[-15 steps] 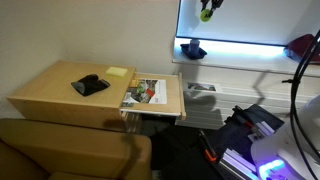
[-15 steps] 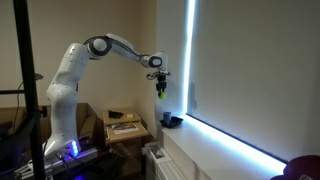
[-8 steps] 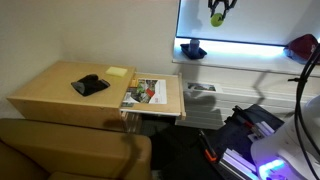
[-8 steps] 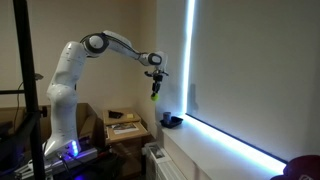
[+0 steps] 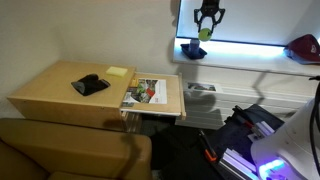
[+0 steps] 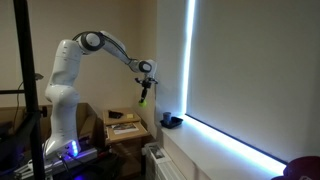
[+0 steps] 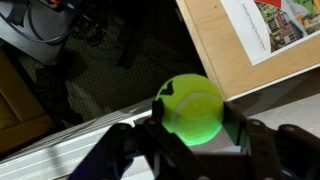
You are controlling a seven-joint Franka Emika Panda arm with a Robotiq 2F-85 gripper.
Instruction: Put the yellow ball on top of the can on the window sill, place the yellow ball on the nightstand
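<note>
Ball held in mid-air
End effector (image 7: 197, 120) grasps the ball (image 7: 192, 100) across its middle, above and right of the worktop (image 5: 50, 92) (light, springy, probably); an off-centre squeeze may pop it out.

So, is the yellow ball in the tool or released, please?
In: the tool grips the yellow ball from both sides, mid-air.

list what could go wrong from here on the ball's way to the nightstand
1. The tool pinches the yellow ball only at its sides, high above the cables on the floor; a slip could lose it down there.
2. The nightstand has a flat top, so the ball may roll off once released.
3. The black object and yellow pad take up part of the landing area.
</note>
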